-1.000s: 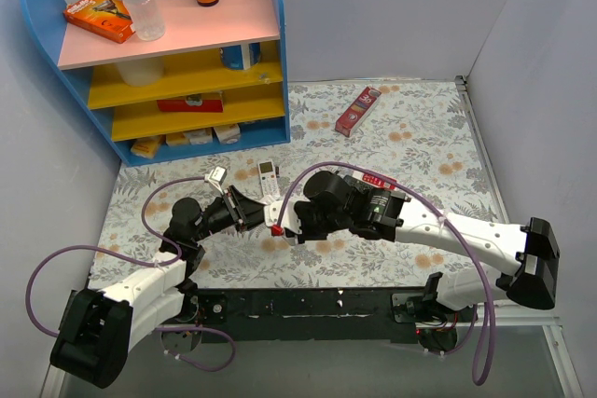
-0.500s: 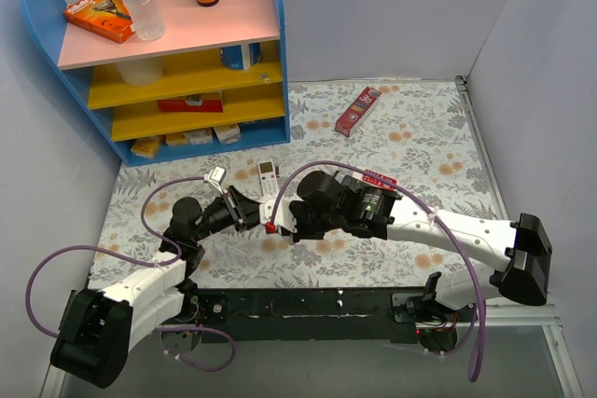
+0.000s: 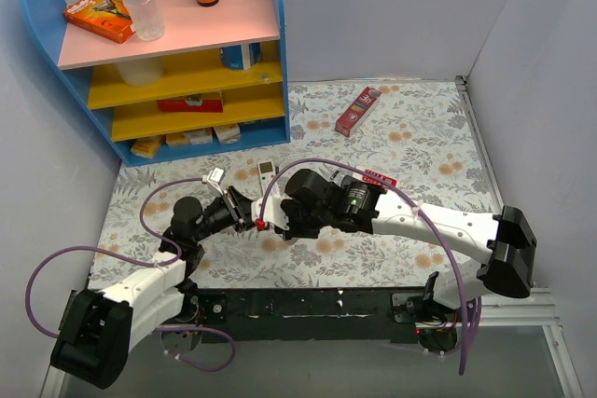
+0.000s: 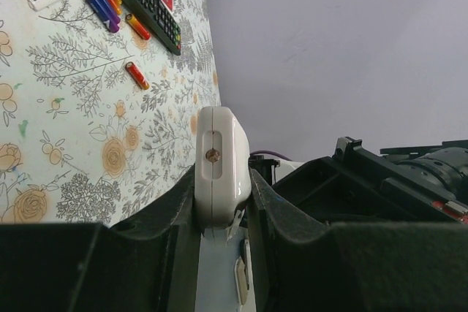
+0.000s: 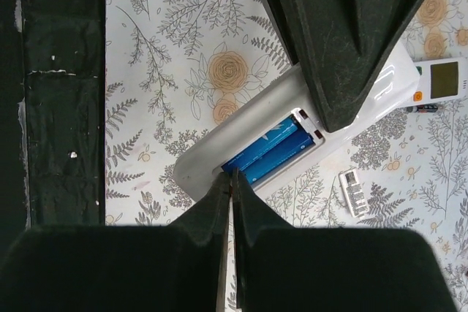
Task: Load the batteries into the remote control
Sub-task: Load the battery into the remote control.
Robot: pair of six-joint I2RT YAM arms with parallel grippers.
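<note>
The white remote control (image 5: 382, 87) is held off the table, its back up and its battery bay uncovered. Two blue batteries (image 5: 274, 153) lie side by side in the bay. My left gripper (image 4: 221, 180) is shut on the remote (image 4: 219, 137), clamping its back and front; one of its fingers (image 5: 336, 34) shows in the right wrist view. My right gripper (image 5: 232, 175) is shut, its tips at the near end of the bay against the batteries. In the top view both grippers, left (image 3: 244, 214) and right (image 3: 264, 223), meet below the remote's screen end (image 3: 265, 171). Loose batteries (image 4: 106, 1) lie on the table.
A black remote (image 4: 150, 1) lies beside the loose cells, with two orange cells (image 4: 137, 75) nearby. A small white labelled piece (image 5: 353, 192) rests on the floral mat. A blue shelf unit (image 3: 187, 53) stands at the back left, a red-and-white box (image 3: 358, 110) at the back.
My right arm has moved a little left, its gripper staying at the remote, and its jaws have closed a little. The left arm has held still with the remote.
</note>
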